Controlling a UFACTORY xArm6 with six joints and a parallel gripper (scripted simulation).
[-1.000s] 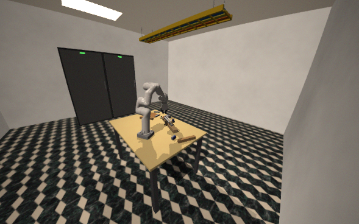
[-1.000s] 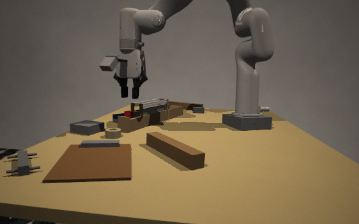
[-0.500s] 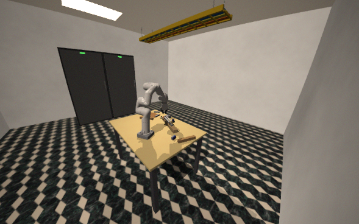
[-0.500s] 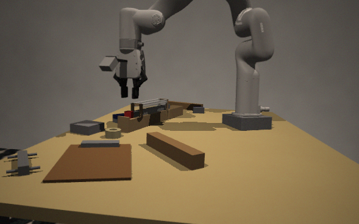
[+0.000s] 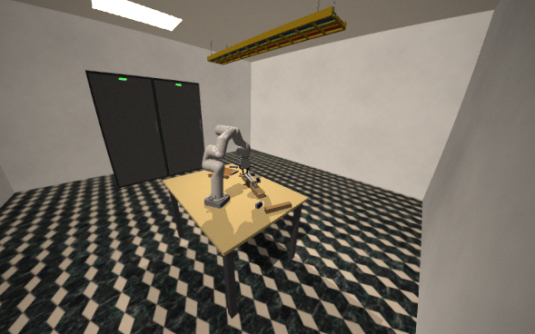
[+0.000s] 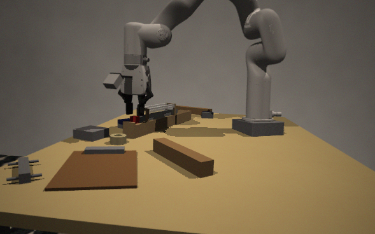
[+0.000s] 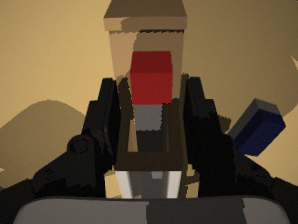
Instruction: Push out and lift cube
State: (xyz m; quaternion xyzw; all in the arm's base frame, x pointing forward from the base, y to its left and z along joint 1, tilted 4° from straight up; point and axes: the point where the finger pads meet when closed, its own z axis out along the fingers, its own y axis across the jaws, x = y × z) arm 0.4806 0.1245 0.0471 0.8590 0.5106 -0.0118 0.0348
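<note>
Bench (image 6: 265, 178) inventory, by count:
- Red cube (image 6: 134, 119): 1
- Wooden channel (image 6: 152, 124): 1
- Long brown block (image 6: 183, 156): 2
- Flat brown board (image 6: 95, 170): 1
- Grey bar (image 6: 104, 149) at the board's 12 o'clock edge: 1
- Tape roll (image 6: 118, 138): 1
- Grey flat box (image 6: 90, 132): 1
- Dark blue block (image 7: 260, 125): 1
- Grey fixture with rods (image 6: 23, 170): 1
- Robot arm (image 6: 259, 63): 1

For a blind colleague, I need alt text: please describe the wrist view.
The open gripper hangs over the end of a wooden channel, one black finger outside each wall, with a red cube ahead on the ledge. A blue block lies to the right.
</note>
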